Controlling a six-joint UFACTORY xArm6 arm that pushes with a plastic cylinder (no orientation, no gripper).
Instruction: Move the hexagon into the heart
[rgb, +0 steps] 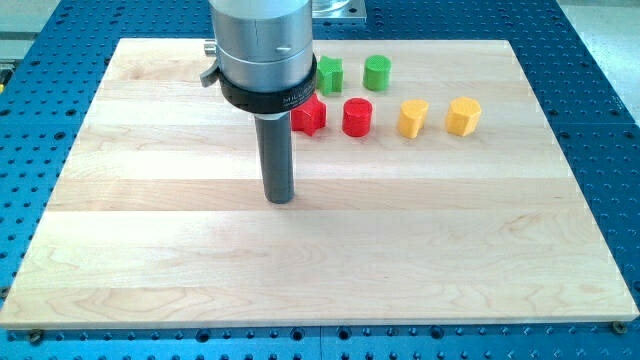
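Observation:
My tip (279, 198) rests on the wooden board (150, 260), left of centre. A yellow block that looks like a hexagon (463, 116) sits at the view's upper right. A yellow block that looks like a heart (412, 118) sits just left of it, with a small gap between them. My tip is well to the left of and below both yellow blocks and touches no block.
A red round block (357, 117) and a red angular block (311, 116), partly hidden by the arm's body (262, 50), lie left of the heart. Two green blocks, one (330, 73) angular and one (377, 72) round, sit above them.

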